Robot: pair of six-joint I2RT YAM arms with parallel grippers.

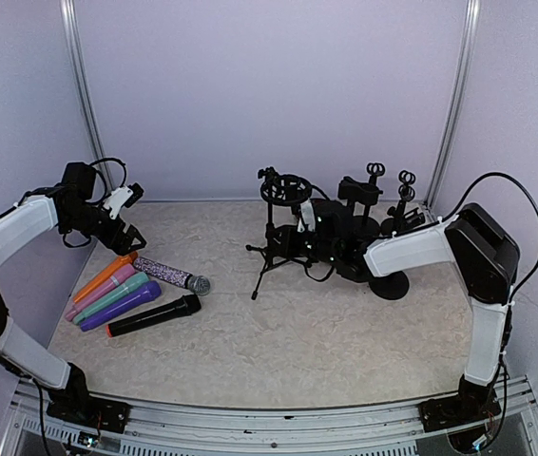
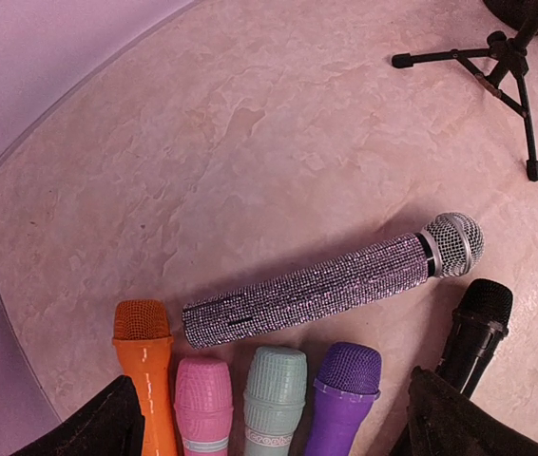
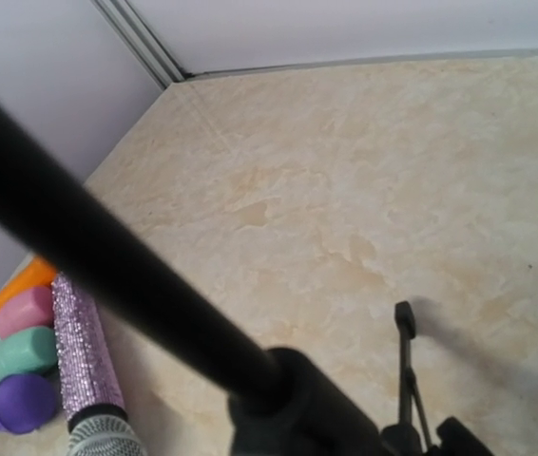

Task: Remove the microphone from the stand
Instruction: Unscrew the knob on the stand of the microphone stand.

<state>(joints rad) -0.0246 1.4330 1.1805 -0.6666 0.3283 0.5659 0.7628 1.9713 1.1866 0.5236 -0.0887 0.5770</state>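
A black tripod stand (image 1: pixel 271 237) stands mid-table with a round clip ring (image 1: pixel 288 187) on top; no microphone shows in the ring. A glittery purple microphone (image 1: pixel 169 275) with a silver head lies on the table, apart from the stand. It also shows in the left wrist view (image 2: pixel 317 290). My left gripper (image 1: pixel 124 233) hovers above the lying microphones, open and empty (image 2: pixel 274 418). My right gripper (image 1: pixel 312 230) is against the stand's post. In the right wrist view the black pole (image 3: pixel 107 275) crosses close and hides the fingers.
Orange (image 2: pixel 145 361), pink (image 2: pixel 202 399), teal (image 2: pixel 274 389), purple (image 2: pixel 345 389) and black (image 2: pixel 473 328) microphones lie side by side at the left. More black stands (image 1: pixel 374 185) and a round base (image 1: pixel 390 285) crowd the back right. Walls close in on three sides.
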